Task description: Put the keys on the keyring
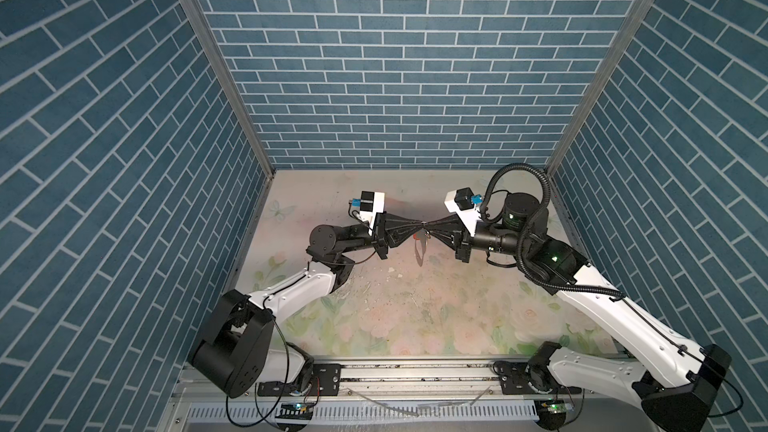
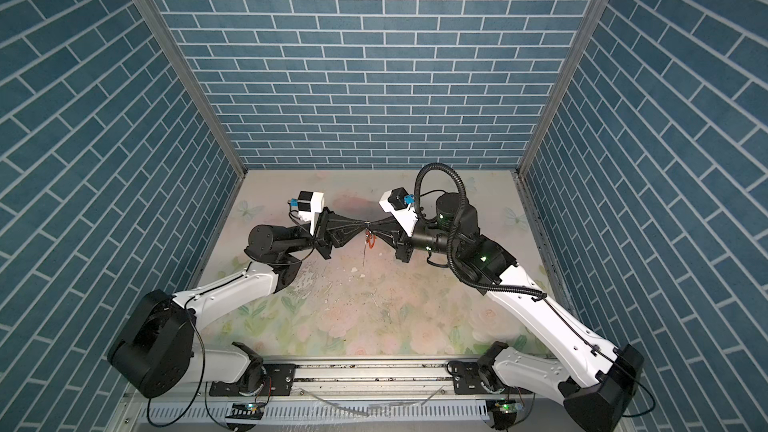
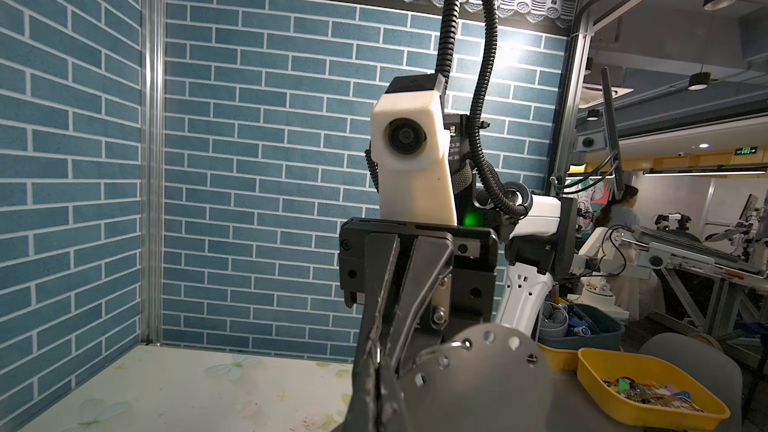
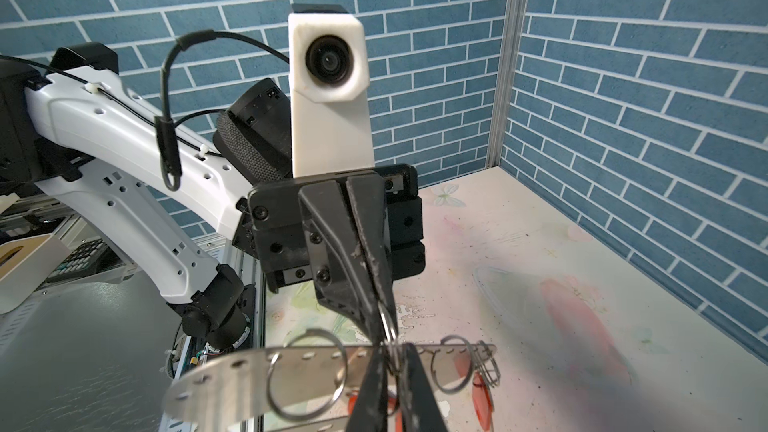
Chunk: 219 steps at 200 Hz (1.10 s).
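Both arms meet tip to tip above the middle of the table. The keyring (image 4: 232,376), a flat grey metal strip with holes and silver split rings, hangs below the tips (image 1: 420,251) (image 2: 365,249). My left gripper (image 1: 419,225) (image 3: 378,367) is shut on a small ring at the strip's edge. My right gripper (image 1: 428,225) (image 4: 392,361) comes from the opposite side, its jaws closed around a ring on the same strip. The keys' orange-red tags (image 4: 482,394) (image 2: 370,241) dangle under the strip. The metal blades of the keys are hidden.
The floral table (image 1: 415,309) lies well below the hanging strip. Blue brick walls (image 1: 374,76) close in three sides, and a metal rail (image 1: 415,371) runs along the front. In the left wrist view a yellow tray (image 3: 598,371) of loose keys sits outside the cell.
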Each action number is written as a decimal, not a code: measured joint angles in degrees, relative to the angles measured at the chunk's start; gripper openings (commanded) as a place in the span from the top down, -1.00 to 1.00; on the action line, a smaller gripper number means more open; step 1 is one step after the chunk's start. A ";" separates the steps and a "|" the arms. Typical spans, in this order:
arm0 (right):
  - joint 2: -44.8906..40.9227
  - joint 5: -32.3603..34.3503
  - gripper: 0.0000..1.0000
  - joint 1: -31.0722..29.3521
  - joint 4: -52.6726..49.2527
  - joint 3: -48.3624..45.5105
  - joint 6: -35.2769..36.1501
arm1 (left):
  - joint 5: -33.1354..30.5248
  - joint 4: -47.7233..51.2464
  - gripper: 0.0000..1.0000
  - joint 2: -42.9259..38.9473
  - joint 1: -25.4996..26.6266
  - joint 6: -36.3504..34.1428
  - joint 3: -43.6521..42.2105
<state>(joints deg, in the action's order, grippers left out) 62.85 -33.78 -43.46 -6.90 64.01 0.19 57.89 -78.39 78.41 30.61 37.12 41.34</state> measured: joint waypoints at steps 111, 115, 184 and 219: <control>1.51 -5.18 0.98 0.90 3.76 -0.22 -1.88 | -0.83 -0.85 1.00 -0.74 -0.33 -0.70 0.00; 1.53 -5.38 1.00 0.94 3.87 -0.22 -1.88 | -0.83 -0.90 1.00 -0.76 -0.33 -0.70 0.00; 2.03 -7.61 1.00 1.53 0.96 -0.09 -0.70 | -1.29 -0.59 0.39 -1.09 -0.39 -0.70 -0.17; 4.90 -7.32 1.00 1.53 -11.34 1.73 2.99 | -1.68 2.89 0.33 -3.13 -2.08 -1.01 -0.72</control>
<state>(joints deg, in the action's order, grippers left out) 67.75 -41.10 -41.93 -18.24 65.73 3.18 56.21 -75.50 75.29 28.53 36.12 40.62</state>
